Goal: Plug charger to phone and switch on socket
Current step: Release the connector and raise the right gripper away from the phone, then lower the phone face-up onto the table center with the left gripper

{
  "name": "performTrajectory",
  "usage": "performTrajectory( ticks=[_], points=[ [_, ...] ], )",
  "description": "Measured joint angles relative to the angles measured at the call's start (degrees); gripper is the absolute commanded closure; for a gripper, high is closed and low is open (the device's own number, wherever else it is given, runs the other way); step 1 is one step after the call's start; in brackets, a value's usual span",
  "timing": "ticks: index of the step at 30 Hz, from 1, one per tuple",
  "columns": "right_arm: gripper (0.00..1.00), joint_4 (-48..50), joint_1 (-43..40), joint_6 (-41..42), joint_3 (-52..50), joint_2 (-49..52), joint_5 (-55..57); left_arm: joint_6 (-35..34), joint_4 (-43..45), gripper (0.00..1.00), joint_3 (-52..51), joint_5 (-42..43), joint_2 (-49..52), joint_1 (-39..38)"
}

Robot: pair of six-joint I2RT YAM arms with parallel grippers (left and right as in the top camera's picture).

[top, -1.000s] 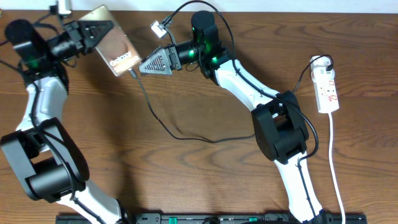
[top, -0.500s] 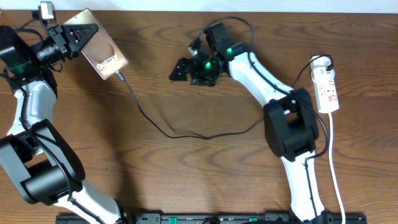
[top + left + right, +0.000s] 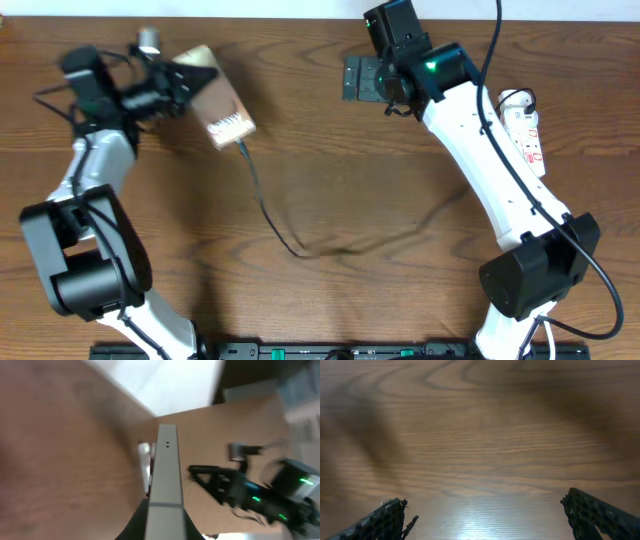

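Clenching the flat bronze-brown phone point(image 3: 225, 110) at the far left, the left pincer point(image 3: 185, 78) risked unseating the thin black charger cable point(image 3: 262, 200) trailing from its near end if it tugged. The released right pincer point(image 3: 358, 78) hovered left of the white oblong socket point(image 3: 530, 140).

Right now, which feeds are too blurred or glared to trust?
Left wrist: heavy motion blur, only the phone edge reads. Overhead: left end effector and phone smeared, lettering unreadable. Right wrist: grain legible, glare patch on the table at bottom centre.
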Motion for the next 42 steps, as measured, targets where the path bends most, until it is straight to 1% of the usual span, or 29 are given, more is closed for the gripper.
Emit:
performTrajectory(
  ticks=[3,7,11,15,20,26,38,39,40,42],
  points=[
    [0.01,-1.0,0.0,0.0,-0.1,0.5,1.6,7.0,-10.6,0.93,-2.4,-5.9,0.0,-3.0],
    [0.01,-1.1,0.0,0.0,-0.1,0.6,2.4,14.7,-21.9,0.93,-4.5,-15.6,0.0,-6.8],
    [0.01,-1.2,0.0,0.0,-0.1,0.6,2.8,19.8,-26.9,0.92,-5.6,-24.3,0.0,-10.4],
    [0.01,-1.2,0.0,0.0,-0.1,0.6,2.9,22.8,-29.9,0.92,-6.3,-31.8,0.0,-13.9],
    [0.01,-1.5,0.0,0.0,-0.1,0.6,3.0,24.1,-31.7,0.93,-6.5,-37.9,0.0,-16.3],
    [0.01,-2.1,0.0,0.0,-0.1,0.6,3.0,24.1,-34.2,0.93,-6.6,-44.1,0.0,-17.7],
    [0.02,-2.1,0.0,0.0,-0.1,0.6,3.0,19.9,-34.2,0.92,-8.4,-46.7,0.0,-17.8],
    [0.02,-2.1,0.0,0.0,-0.1,0.6,3.0,19.8,-34.2,0.91,-8.4,-46.8,0.0,-17.8],
    [0.02,-2.1,0.0,0.0,-0.1,0.6,3.0,19.6,-34.2,0.88,-8.4,-46.9,0.0,-17.8],
    [0.02,-2.2,0.0,0.0,-0.1,0.6,3.0,19.6,-34.2,0.85,-8.5,-47.1,0.0,-17.8]
  ],
)
